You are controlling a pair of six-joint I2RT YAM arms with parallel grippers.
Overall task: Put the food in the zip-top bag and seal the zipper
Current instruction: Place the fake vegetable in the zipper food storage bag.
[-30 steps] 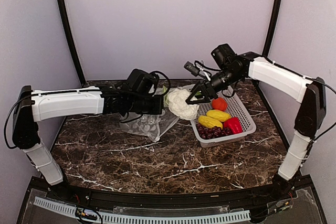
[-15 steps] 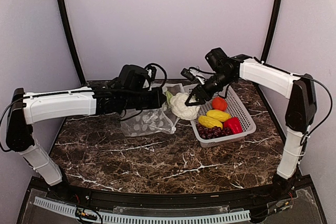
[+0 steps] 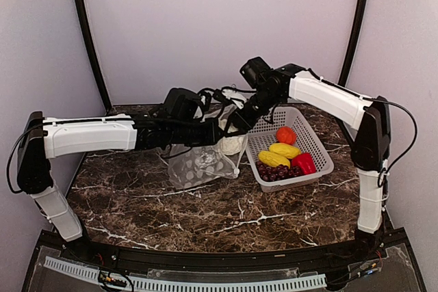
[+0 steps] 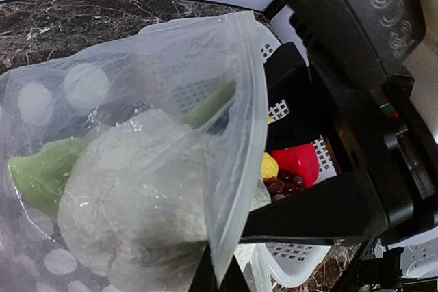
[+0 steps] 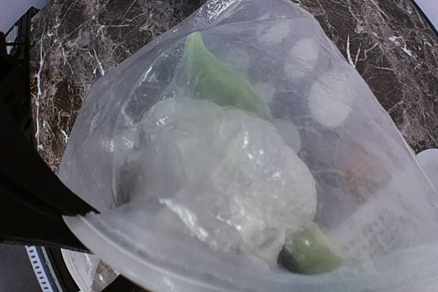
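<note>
Above marble table point(image 3: 205, 220), left hand point(image 3: 219, 132) pinches zip-top bag point(image 3: 198, 167) edge.

Top view: bright, even, diffuse light. Soft faint shadow on table point(image 3: 205, 203) beneath zip-top bag point(image 3: 202, 163). Frame posts point(image 3: 85, 32) left and right of bag bow outward. Wrist views: bag film hazy, milky. White glare on creases at bag's upper edge. Near-lens foreground beside bag dark, unfocused.

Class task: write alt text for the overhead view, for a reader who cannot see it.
The left gripper holds up a clear dotted bag over a marble table, with the right gripper and a white toy cauliflower at its mouth. A white basket to the right holds more toy food.
</note>
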